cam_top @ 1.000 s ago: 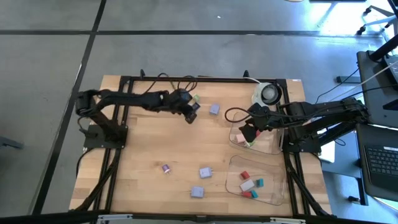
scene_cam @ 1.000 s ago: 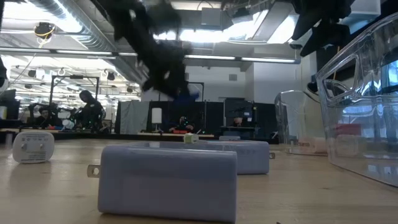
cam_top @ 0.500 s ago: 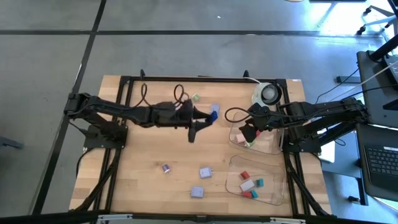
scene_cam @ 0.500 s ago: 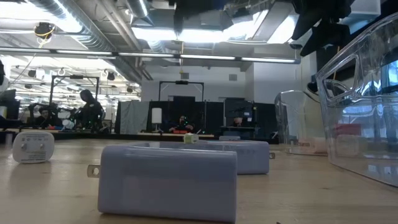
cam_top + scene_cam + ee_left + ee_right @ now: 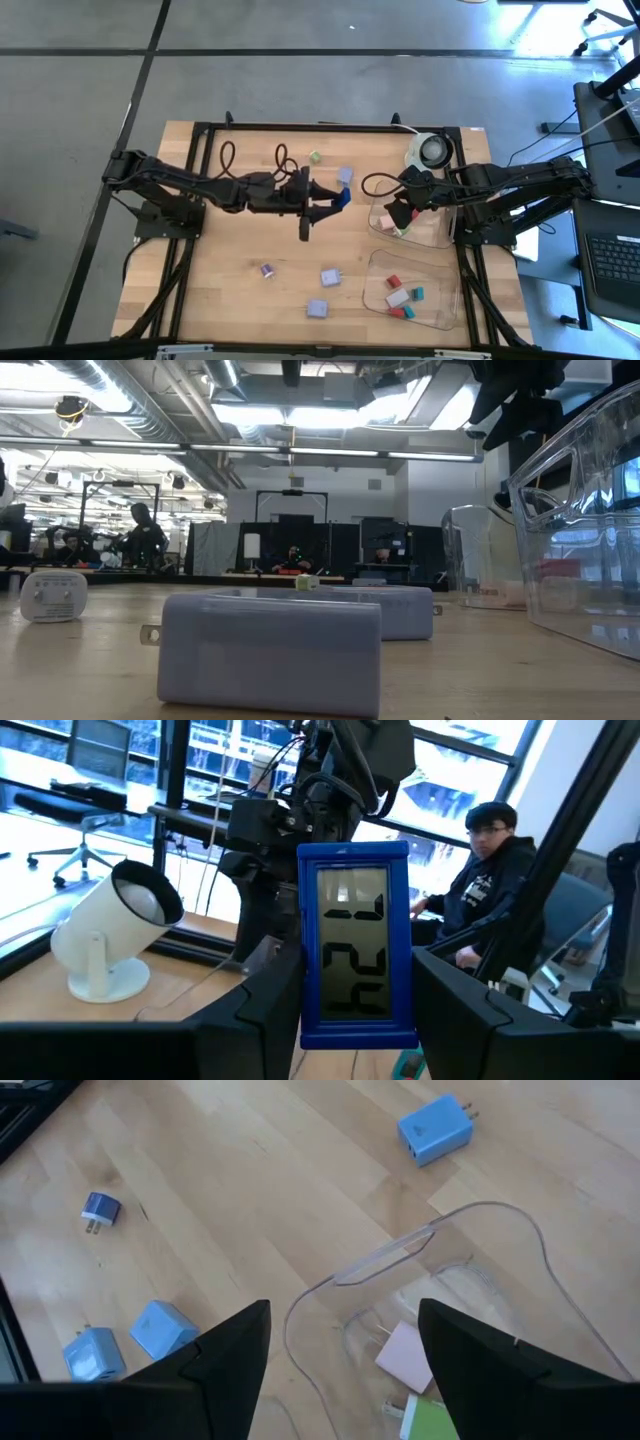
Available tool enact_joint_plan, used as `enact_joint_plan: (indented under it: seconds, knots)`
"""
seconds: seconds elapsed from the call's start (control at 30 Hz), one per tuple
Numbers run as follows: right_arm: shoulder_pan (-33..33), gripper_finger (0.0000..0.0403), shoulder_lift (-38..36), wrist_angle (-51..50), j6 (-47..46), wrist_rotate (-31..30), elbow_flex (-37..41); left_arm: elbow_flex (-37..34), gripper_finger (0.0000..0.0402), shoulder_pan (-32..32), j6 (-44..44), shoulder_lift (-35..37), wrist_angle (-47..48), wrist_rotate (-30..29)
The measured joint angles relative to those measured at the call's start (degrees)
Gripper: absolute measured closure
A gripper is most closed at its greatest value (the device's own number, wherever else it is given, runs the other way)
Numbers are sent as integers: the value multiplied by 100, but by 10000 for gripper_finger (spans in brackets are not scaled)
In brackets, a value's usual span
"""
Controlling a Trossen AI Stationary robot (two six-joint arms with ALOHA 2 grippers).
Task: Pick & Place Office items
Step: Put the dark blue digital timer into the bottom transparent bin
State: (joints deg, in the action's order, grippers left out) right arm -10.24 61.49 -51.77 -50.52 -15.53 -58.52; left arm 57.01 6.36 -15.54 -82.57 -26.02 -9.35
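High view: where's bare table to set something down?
Free: the wood in front of the left pincer, left of the small purple plug. Also between the lavender blocks and the upper tray. Crowded: both clear trays, and the white lamp corner.

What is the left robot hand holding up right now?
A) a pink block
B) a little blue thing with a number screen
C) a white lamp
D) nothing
B: in the left wrist view the left gripper pinches a small blue framed item with a digit display between its fingers, and the high view shows that blue piece at the arm's tip above the table.
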Motion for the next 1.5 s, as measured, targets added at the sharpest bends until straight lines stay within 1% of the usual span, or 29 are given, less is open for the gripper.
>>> enact_joint_plan:
  seconds: [0.17,0.37,0.5,0.67,0.87,0.9,1.07,1.13,1.23,1.33,1.43,1.5]
  knots:
    - [0,147,0,1,0,0,0,0,247,139,-19,0,1,-307]
    - [0,147,0,2,0,0,0,0,243,404,-23,0,-165,-1212]
    - [0,147,0,2,0,0,0,4,248,535,-21,-17,-440,-1493]
    - [0,147,0,7,0,0,0,7,241,592,-97,-20,-563,-1508]
    - [7,147,0,390,5,-141,0,7,246,602,-846,-29,-546,-1516]
    - [7,147,0,524,8,-190,0,7,246,602,-953,-40,-546,-1482]
    - [7,147,70,1513,0,-859,2,6,240,602,-1367,-50,-509,-1082]
    - [11,147,96,1976,-3,-981,0,6,241,602,-1565,-50,-501,-893]
    - [8,147,118,2333,42,-1124,2,6,244,604,-1871,-50,-479,-686]
    - [7,147,136,2399,175,-1234,0,4,245,604,-2070,-50,-383,-526]
    - [7,147,184,2445,473,-1342,0,4,241,604,-2207,-50,-359,-485]
    - [10,147,213,2440,716,-1230,2,4,240,604,-2242,-50,-341,-483]
